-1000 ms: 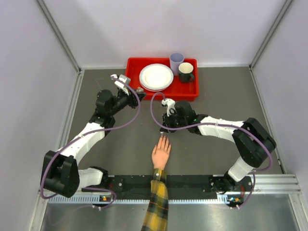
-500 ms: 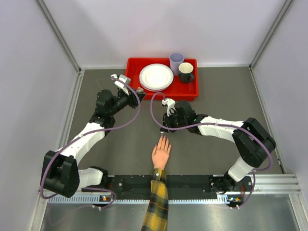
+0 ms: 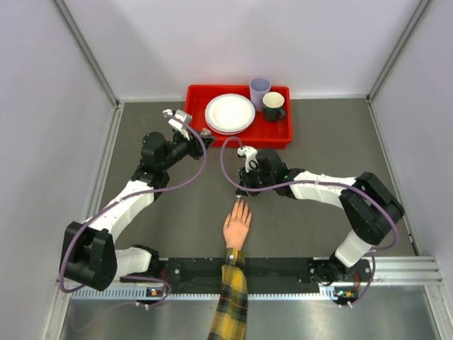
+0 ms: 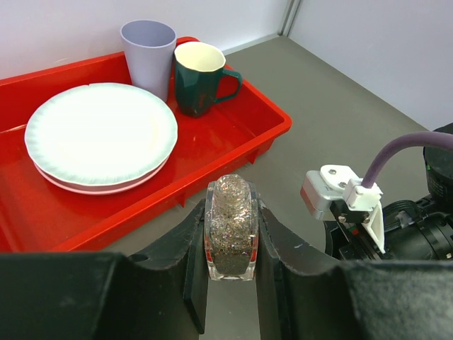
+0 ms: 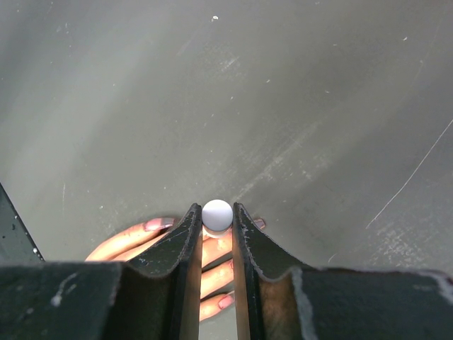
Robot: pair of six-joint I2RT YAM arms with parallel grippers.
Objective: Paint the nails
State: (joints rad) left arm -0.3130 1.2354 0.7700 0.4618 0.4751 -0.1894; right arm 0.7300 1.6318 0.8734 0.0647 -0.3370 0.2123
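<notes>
Claw check: right gripper (image 3: 241, 191) clenched on a pale cap (image 5: 216, 214); left gripper (image 3: 204, 132) clenched on a small bottle (image 4: 231, 227).

Top view. The right gripper hangs at 12 o'clock of the hand (image 3: 237, 227), just over its far end. The hand lies flat at 6 o'clock of the table (image 3: 177, 205), with the plaid sleeve (image 3: 230, 304) running off the near edge. Against a second ago, the hand and both grippers sit where they were; only the right elbow has crept slightly toward 9 o'clock. Judgement: a slow stroke or a dwell on one finger, not a transit. The left gripper is parked at 10 o'clock of the hand, well apart, near the red tray (image 3: 272, 134) (plate (image 3: 229, 112), lilac cup (image 3: 260, 91) and dark mug (image 3: 273, 106) on it).

Left wrist. The jaws press both sides of the glitter-filled bottle. The tray rim lies close at 11 o'clock, so little room that way. Bare table runs toward 2 o'clock.

Right wrist. The cap is pinched between the jaws. The nails (image 5: 153, 224) show pinkish at 6 to 8 o'clock beneath it. The brush is hidden, so contact cannot be told. There is open floor from 9 through 3 o'clock for retreat.
</notes>
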